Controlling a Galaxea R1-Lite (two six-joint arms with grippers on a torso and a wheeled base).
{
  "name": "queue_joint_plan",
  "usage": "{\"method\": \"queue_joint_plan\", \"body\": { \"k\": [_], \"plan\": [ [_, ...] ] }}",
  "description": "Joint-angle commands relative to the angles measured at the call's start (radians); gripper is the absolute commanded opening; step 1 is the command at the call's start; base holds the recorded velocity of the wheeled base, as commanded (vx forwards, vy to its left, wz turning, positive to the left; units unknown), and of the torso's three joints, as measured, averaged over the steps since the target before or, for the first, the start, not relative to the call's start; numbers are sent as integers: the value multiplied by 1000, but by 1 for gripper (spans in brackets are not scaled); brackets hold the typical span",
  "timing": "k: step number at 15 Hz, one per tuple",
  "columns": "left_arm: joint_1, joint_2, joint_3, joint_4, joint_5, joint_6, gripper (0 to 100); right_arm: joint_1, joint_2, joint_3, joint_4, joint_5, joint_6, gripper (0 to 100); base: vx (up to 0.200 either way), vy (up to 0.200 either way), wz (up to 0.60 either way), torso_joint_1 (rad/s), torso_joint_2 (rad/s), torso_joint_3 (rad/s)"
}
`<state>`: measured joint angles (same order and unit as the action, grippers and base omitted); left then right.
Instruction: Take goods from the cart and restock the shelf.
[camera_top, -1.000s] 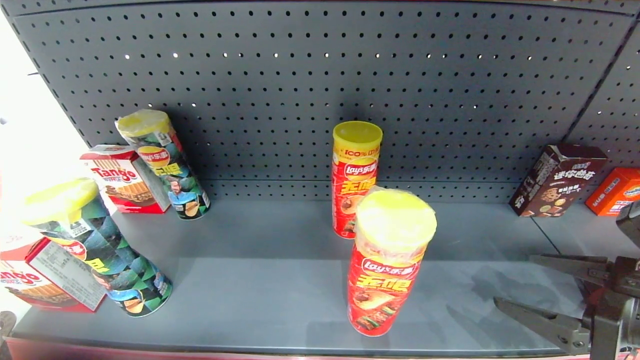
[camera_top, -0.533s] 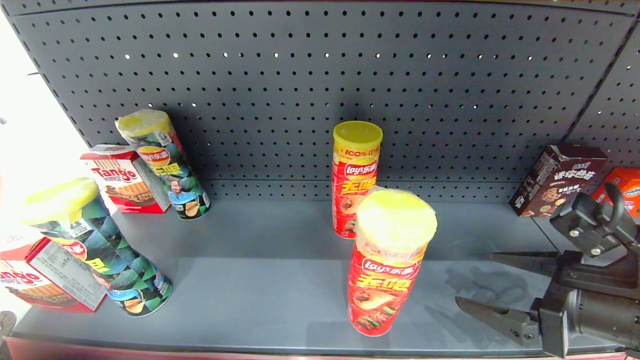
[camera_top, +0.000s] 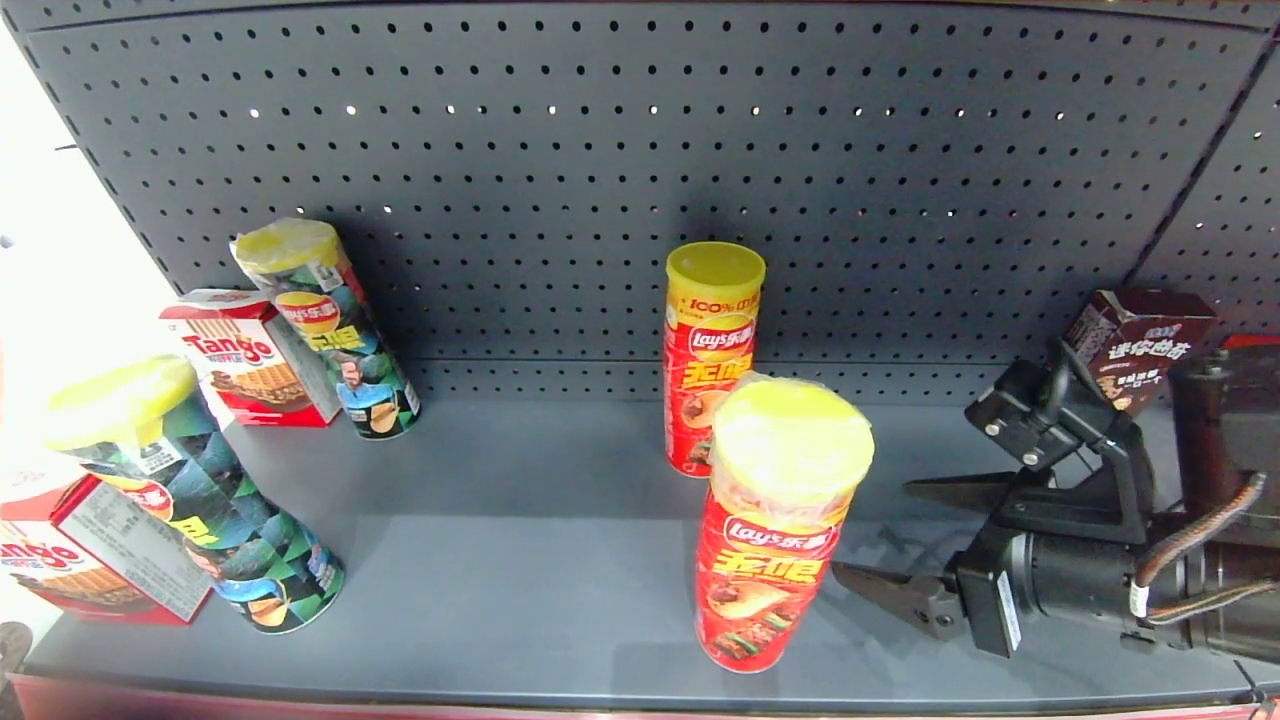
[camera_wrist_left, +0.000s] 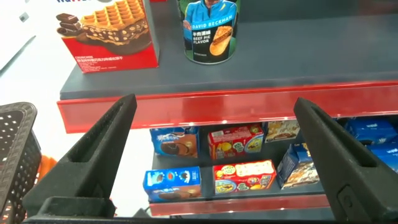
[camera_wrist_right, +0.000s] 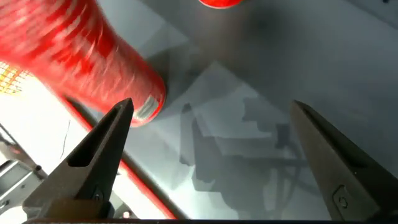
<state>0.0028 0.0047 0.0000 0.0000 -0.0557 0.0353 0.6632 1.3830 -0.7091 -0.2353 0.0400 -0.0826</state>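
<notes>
Standing straight up in the lower middle of the head view, the front red can (camera_top: 780, 520) rested on the grey shelf (camera_top: 500, 560) with its yellow lid on top. Its long side ran up and down. A back red can (camera_top: 712, 355) stood just behind it, nearer the wall with the holes.

The right pincer (camera_top: 875, 530) lay at the lower right of that view and pointed left, toward the front red can. So the can was to the left of the pincer, just past its tips and not between them. The lower fingertip (camera_top: 845, 575) was just beside the can's side. I could not tell if it touched. In the right wrist view the same can (camera_wrist_right: 81, 62) showed as a red blur by one finger of the right pincer (camera_wrist_right: 211, 107), and the gap between the fingers showed only bare shelf.

The right pincer was spread wide and held nothing. It was the nearer arm by far.

The left pincer (camera_wrist_left: 214, 106) was also spread wide and held nothing. It sat low, in front of the shelf's red front edge, and past it were a green can (camera_wrist_left: 210, 34) and a waffle box (camera_wrist_left: 106, 31) up on the shelf.

I think the can was already in its place. If the right pincer was to grab it, it would need to slide more to the left so the can sat between the fingers. A bump from that lower finger could tip the tall can over.
</notes>
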Motion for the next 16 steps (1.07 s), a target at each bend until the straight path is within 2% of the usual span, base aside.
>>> {"method": "queue_joint_plan", "body": {
  "k": [1,16],
  "plan": [
    [0,-2,0,0,1,0,100,3,56,-13,-9,0,-2,100,0,0,0,0,0,0],
    [0,-2,0,2,1,0,100,26,93,-46,-9,-5,-2,100,0,0,0,0,0,0]
  ]
}}
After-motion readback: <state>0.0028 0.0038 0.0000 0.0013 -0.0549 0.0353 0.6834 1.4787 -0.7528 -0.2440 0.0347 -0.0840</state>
